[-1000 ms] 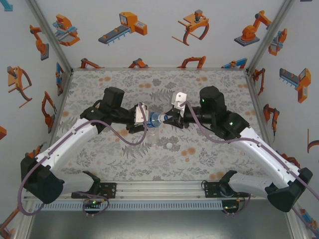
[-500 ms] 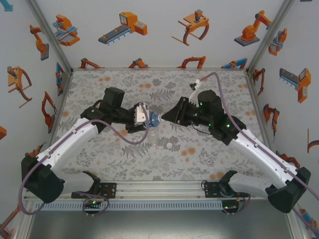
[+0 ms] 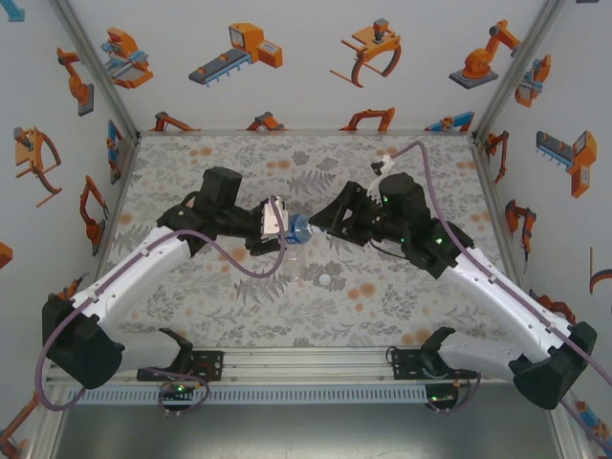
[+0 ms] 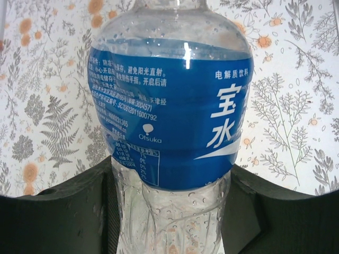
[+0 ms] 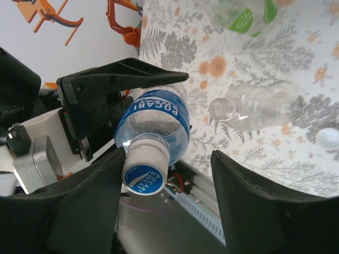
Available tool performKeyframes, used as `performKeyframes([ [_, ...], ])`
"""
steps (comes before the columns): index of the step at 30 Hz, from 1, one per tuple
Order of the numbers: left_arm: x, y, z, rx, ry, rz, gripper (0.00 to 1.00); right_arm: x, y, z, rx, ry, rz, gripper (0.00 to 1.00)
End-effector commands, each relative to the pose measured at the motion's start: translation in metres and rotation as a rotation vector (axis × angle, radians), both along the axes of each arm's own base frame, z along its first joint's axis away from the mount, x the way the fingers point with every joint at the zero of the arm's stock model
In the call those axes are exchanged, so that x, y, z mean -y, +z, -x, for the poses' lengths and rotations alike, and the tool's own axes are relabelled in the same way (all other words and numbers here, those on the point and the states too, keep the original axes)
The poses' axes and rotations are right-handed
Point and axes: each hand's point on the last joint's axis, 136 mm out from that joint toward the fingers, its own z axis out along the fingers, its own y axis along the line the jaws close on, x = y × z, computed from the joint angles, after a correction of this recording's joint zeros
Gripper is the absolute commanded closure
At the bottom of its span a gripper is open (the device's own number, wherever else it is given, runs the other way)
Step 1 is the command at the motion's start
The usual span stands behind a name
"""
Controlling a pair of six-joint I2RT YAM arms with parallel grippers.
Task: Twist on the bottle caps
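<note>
My left gripper (image 4: 169, 211) (image 3: 284, 229) is shut on the lower body of the blue-labelled bottle (image 4: 169, 116) (image 3: 297, 229) and holds it sideways above the table. A white cap with a blue top (image 5: 145, 170) sits on that bottle's neck. My right gripper (image 5: 167, 159) (image 3: 320, 227) stands open around the cap, its left finger against the cap's side and its right finger well apart. A plain clear bottle (image 5: 259, 108) lies on its side with its mouth uncapped. A green-labelled bottle (image 5: 241, 13) lies farther off. A loose white cap (image 5: 326, 136) (image 3: 325, 279) rests on the cloth.
The floral cloth (image 3: 402, 296) covers the table, with white patterned walls on three sides. The metal rail (image 3: 306, 363) with the arm bases runs along the near edge. Both arms meet over the table's middle.
The right wrist turned over while gripping the cap, then its jaws opened off the cap. The left gripper and the blue-labelled bottle stayed nearly in place.
</note>
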Motion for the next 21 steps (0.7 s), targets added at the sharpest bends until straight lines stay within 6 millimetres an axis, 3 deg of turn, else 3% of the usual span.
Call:
performKeyframes([
  [1,0.007,0.02,0.004,-0.003,-0.032,0.057,1.0,0.014,0.047,0.005,0.27,0.042,0.072,0.38],
  [4,0.006,0.019,0.006,-0.02,-0.031,0.049,1.0,0.025,0.06,0.006,0.415,0.047,0.143,0.38],
  [11,-0.001,0.012,0.013,-0.036,-0.025,0.026,1.0,0.013,0.081,0.029,0.837,0.282,0.283,0.39],
  [17,-0.005,0.004,0.014,-0.034,-0.015,0.007,1.0,-0.012,0.081,0.07,1.172,0.627,0.306,0.39],
  [21,-0.004,0.0,0.014,-0.038,-0.018,0.002,1.0,-0.02,0.068,0.074,1.283,0.728,0.35,0.41],
])
